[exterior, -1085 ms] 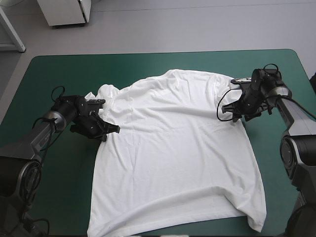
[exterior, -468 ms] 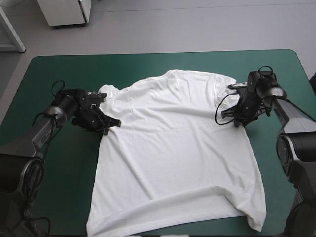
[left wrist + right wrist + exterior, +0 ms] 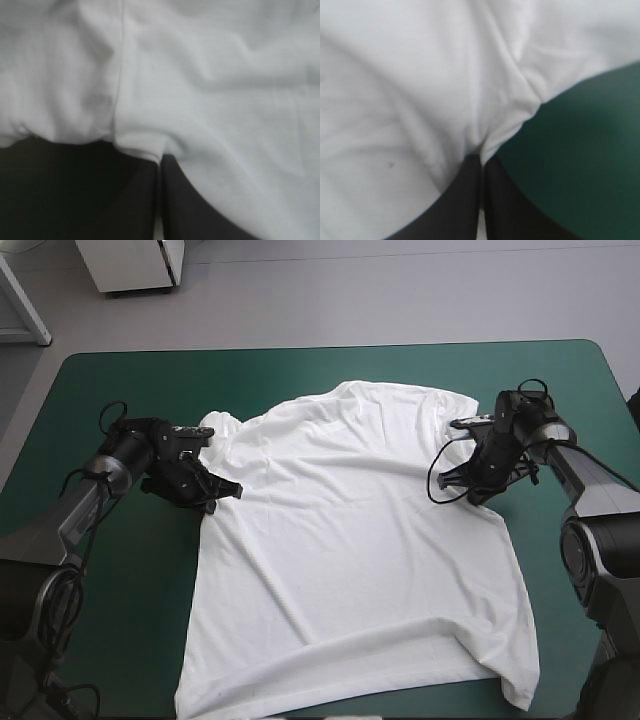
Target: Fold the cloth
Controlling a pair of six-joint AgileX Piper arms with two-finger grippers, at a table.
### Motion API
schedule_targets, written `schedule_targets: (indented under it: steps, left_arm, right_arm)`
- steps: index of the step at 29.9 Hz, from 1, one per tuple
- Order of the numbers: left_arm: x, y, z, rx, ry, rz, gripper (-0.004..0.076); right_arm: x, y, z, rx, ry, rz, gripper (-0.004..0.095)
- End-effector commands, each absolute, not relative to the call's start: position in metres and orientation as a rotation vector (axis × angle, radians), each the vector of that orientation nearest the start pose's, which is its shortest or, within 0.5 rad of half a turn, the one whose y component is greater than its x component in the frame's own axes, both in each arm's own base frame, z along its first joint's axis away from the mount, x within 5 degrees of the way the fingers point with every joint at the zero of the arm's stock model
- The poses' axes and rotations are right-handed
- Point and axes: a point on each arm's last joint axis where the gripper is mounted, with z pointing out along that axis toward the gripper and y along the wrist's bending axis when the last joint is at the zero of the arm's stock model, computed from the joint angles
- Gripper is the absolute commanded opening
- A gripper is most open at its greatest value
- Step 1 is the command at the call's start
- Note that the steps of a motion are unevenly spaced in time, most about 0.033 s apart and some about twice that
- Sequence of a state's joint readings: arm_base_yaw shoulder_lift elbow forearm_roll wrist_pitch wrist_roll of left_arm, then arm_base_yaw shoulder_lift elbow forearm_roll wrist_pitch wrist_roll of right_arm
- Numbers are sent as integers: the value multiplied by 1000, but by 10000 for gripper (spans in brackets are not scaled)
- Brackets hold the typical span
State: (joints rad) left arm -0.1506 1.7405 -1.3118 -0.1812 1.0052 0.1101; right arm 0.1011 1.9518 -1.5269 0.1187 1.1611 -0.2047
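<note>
i see the t-shirt (image 3: pixel 350 550) spread flat in the middle of the table (image 3: pixel 120 390), hem near the table's front edge. left gripper (image 3: pixel 222 496) pinches its sleeve seam toward the table's left edge. right gripper (image 3: pixel 470 490) pinches its border toward the table's right edge.

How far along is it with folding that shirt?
Done: the T-shirt lies spread flat on the table. In hand: the left end effector and right end effector each pinch a side edge near the sleeves. Left: every fold; none shows yet.
</note>
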Motion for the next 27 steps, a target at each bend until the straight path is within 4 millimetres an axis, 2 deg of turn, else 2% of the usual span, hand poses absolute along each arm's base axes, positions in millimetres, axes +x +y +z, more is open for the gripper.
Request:
schedule_targets:
  steps: [1,7,11,18,24,27]
  left_arm:
    - [333,-68,303,276,2738,-260,-9]
    - [312,-63,387,310,2558,-238,-9]
    - [295,-58,434,330,2477,-191,-9]
    - [262,-51,468,330,2391,-157,-9]
    - [231,-46,501,325,2263,-160,-9]
    - [214,-44,520,324,2185,-166,-9]
  right_arm:
    - [375,57,274,-405,2915,217,-15]
    - [366,39,358,-303,2676,155,-15]
    - [356,14,405,-176,2535,133,-15]
    - [320,-13,457,-49,2350,141,-15]
    - [278,-12,498,-63,2185,105,-15]
    - [261,-6,515,-83,2130,148,-15]
